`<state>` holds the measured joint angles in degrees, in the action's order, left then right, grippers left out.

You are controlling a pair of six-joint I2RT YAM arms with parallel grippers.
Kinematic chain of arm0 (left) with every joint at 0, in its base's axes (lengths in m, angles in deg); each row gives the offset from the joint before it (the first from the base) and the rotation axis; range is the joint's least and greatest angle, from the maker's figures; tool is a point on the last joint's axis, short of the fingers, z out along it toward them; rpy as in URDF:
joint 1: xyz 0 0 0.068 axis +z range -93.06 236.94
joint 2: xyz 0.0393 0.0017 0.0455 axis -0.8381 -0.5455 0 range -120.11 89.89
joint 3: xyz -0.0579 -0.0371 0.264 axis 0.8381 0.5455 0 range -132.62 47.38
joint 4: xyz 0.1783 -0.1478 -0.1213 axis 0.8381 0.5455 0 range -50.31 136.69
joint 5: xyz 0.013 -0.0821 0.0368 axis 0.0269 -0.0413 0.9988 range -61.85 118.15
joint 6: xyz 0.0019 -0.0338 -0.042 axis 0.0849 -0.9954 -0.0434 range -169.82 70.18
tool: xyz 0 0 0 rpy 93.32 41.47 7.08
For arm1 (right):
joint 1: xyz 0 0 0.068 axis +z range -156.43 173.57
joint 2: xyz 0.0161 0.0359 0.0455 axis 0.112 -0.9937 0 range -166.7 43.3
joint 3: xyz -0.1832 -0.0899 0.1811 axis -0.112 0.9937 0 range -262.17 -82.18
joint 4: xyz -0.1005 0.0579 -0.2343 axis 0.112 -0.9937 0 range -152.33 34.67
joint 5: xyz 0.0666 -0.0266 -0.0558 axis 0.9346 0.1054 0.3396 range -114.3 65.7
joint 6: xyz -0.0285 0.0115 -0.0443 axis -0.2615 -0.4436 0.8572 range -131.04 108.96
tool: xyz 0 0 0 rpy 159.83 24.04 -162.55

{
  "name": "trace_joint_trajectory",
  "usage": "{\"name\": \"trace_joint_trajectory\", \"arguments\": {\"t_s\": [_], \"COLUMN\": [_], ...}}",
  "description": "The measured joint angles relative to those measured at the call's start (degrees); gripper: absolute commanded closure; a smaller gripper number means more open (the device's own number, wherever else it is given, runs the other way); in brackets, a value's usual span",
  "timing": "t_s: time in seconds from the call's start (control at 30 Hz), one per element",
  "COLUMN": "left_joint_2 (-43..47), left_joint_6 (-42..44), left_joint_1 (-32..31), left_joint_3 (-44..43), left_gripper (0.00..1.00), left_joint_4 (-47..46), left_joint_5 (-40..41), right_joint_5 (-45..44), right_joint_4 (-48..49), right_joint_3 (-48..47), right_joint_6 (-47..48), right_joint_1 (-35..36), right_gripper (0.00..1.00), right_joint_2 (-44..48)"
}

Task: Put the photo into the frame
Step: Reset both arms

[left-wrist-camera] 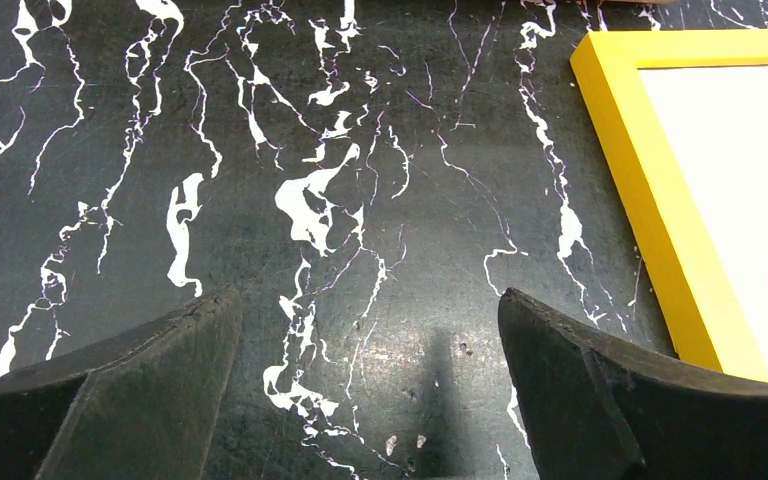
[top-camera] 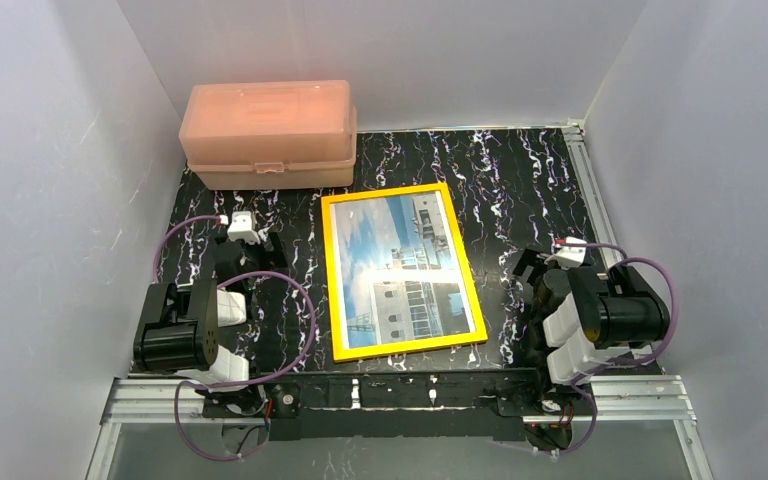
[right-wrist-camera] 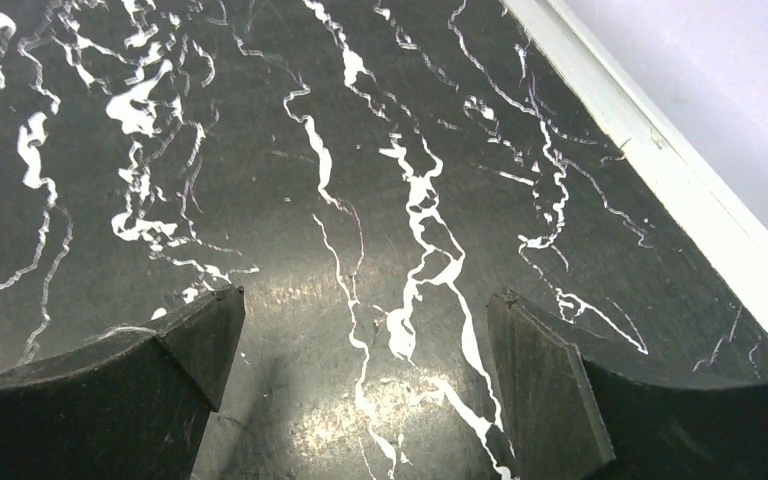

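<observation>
The yellow frame (top-camera: 403,270) lies flat in the middle of the black marbled table (top-camera: 500,190). The photo (top-camera: 405,268) of blue sky and a white building shows inside it. In the left wrist view one frame corner (left-wrist-camera: 650,200) fills the right side, with a pale part of the photo (left-wrist-camera: 740,190) within. My left gripper (top-camera: 250,245) rests left of the frame, open and holding nothing (left-wrist-camera: 370,305). My right gripper (top-camera: 530,272) sits to the frame's right, open as well (right-wrist-camera: 365,300), with only bare table between its fingers.
A pink plastic box (top-camera: 268,133), lid closed, stands at the back left. White walls enclose the table on three sides. A metal rail (right-wrist-camera: 660,160) runs along the right edge, close to the right gripper.
</observation>
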<state>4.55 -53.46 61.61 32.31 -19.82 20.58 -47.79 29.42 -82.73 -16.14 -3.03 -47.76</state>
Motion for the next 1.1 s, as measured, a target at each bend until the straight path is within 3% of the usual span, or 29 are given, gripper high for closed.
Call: {"name": "trace_joint_trajectory", "arguments": {"t_s": [0.1,0.33,1.1], "left_joint_2": [0.0,0.0,-0.2], "left_joint_6": [0.0,0.1,1.1], "left_joint_1": [0.0,0.0,-1.6], "left_joint_3": [0.0,0.0,-1.6], "left_gripper": [0.02,0.02,0.02], "left_joint_4": [0.0,0.0,2.3], "left_joint_5": [-0.3,-0.4,0.5], "right_joint_5": [-0.1,0.8,1.4], "right_joint_4": [-2.0,-13.8,-18.7], "right_joint_3": [-1.4,-14.7,-14.5], "right_joint_6": [0.5,2.3,3.8], "right_joint_1": [0.1,1.2,1.7], "right_gripper": [0.01,0.01,0.01], "right_joint_2": [-1.0,-1.0,-1.0]}}
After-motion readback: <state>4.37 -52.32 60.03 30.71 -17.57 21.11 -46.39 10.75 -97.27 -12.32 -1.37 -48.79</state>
